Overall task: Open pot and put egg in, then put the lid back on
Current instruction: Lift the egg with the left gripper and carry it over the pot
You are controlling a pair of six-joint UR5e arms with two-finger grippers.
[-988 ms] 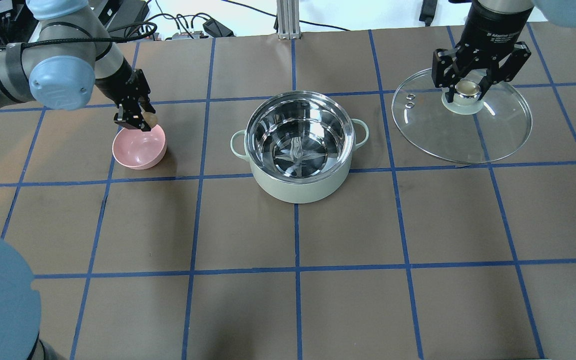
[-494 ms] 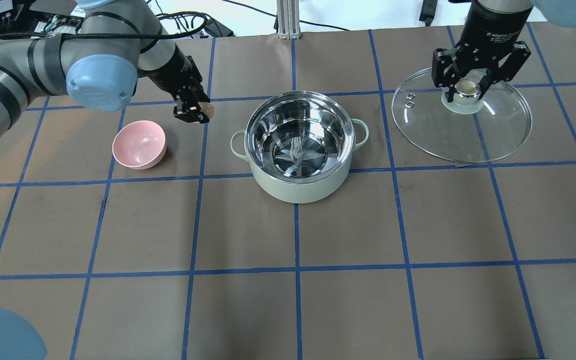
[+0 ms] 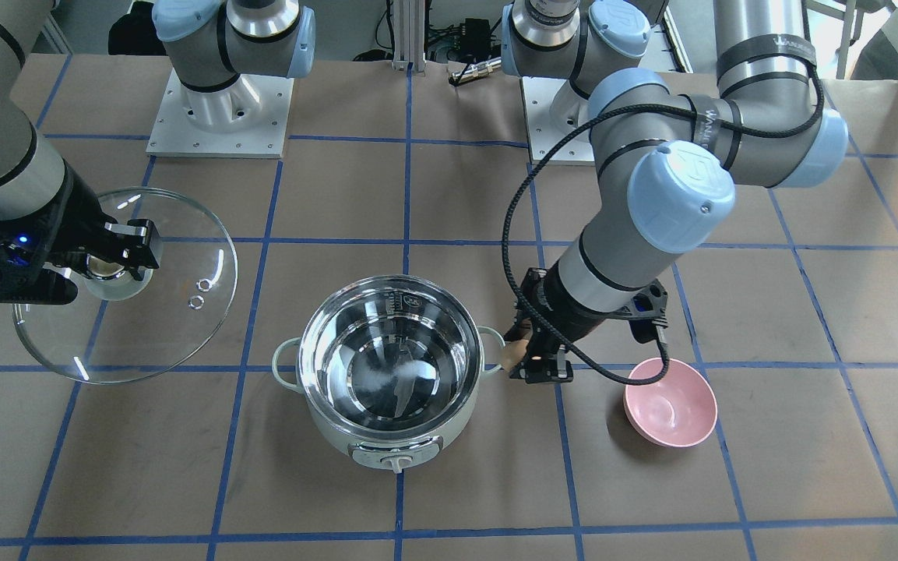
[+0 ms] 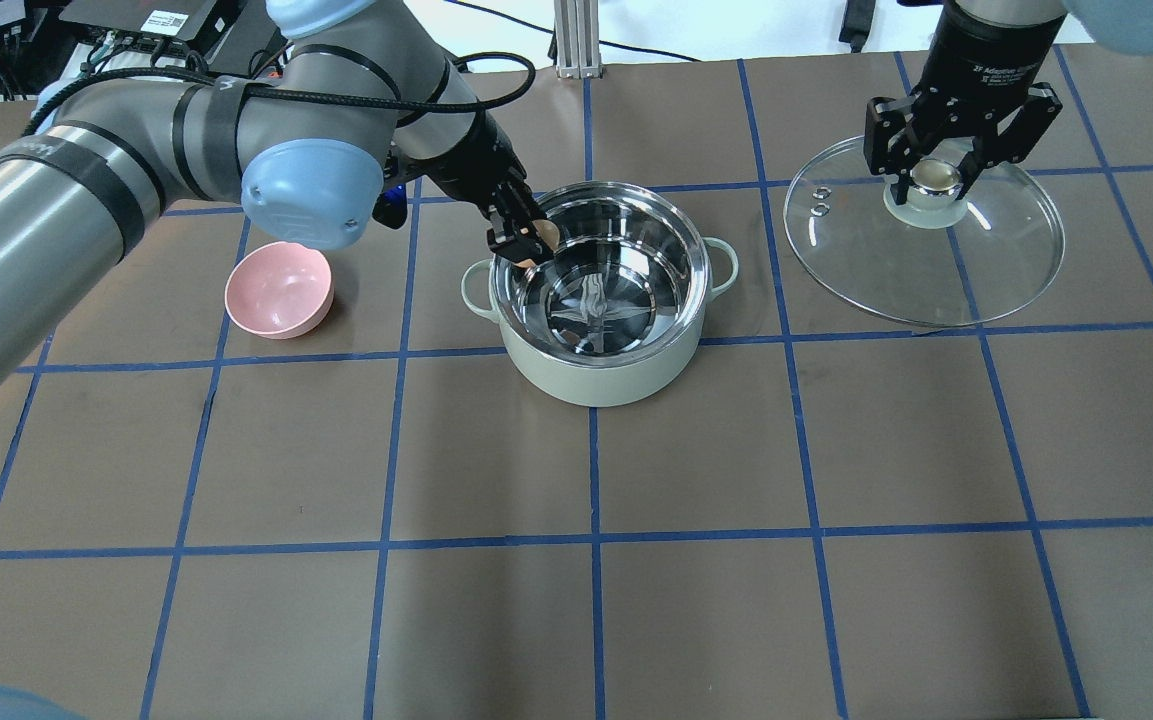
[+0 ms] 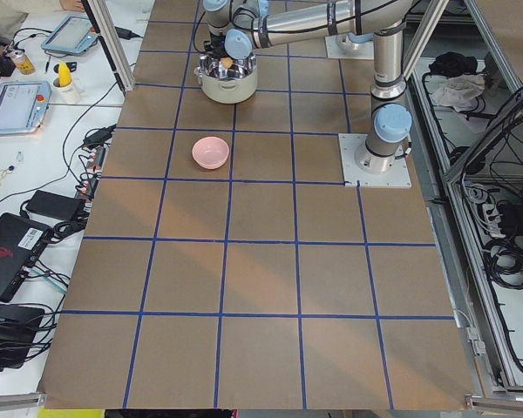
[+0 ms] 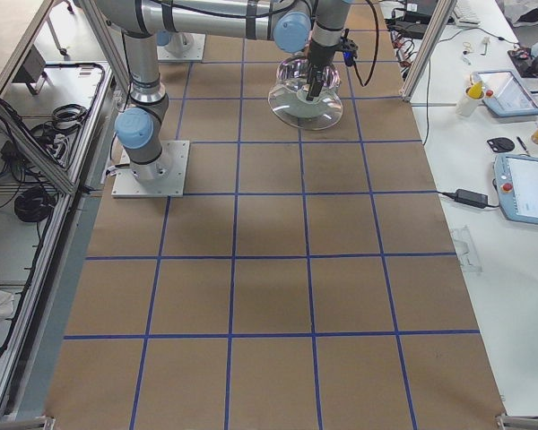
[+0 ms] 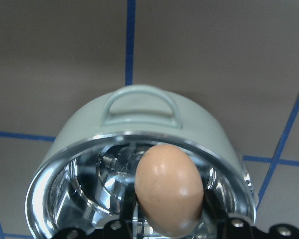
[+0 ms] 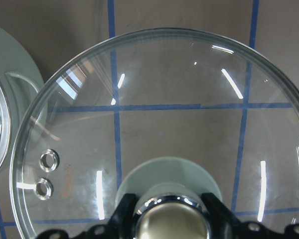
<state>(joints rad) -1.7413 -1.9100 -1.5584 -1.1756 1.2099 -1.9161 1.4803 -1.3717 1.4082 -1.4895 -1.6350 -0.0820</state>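
Pinching the egg (image 4: 544, 236), the left gripper (image 4: 528, 242) hovers over the open pot's (image 4: 596, 385) ten-o'clock rim. The right gripper (image 4: 936, 182) clamps the lid (image 4: 936, 285) at the pot's two o'clock; dropping and relidding remain.

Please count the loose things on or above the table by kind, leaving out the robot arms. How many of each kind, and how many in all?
pot: 1
lid: 1
egg: 1
pink bowl: 1
Total: 4
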